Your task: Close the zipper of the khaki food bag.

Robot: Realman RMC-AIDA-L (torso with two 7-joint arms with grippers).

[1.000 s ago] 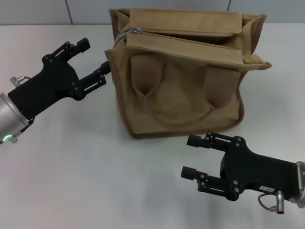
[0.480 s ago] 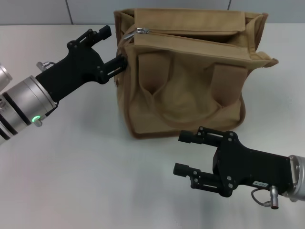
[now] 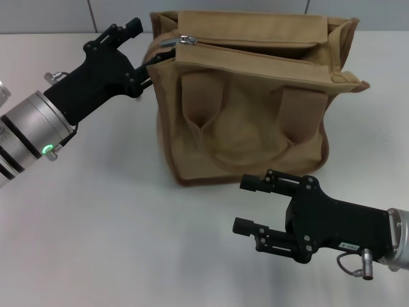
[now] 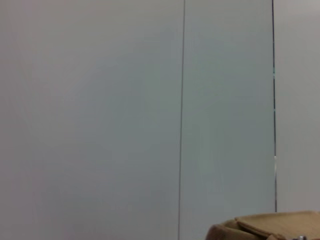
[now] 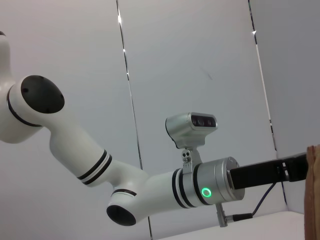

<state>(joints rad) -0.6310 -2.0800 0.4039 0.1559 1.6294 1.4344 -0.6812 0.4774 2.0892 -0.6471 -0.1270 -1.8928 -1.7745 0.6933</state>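
Note:
The khaki food bag (image 3: 249, 109) stands upright at the table's far middle, with a looped handle hanging down the front. The zipper (image 3: 255, 43) runs along its top, and the silver slider (image 3: 185, 39) sits at the left end. My left gripper (image 3: 147, 43) is open at the bag's top left corner, its lower finger (image 3: 158, 59) against the fabric just below the slider's pull. My right gripper (image 3: 250, 204) is open and empty, low over the table in front of the bag. A strip of the bag's top (image 4: 270, 226) shows in the left wrist view.
A white table (image 3: 96, 224) carries the bag, and a grey panelled wall (image 4: 100, 100) stands behind it. The right wrist view shows my left arm (image 5: 150, 190) and the bag's edge (image 5: 314, 190).
My left gripper has moved up and toward the bag's top left corner, close to the slider. The bag shifted slightly. My right gripper moved a little left earlier, then stayed still.

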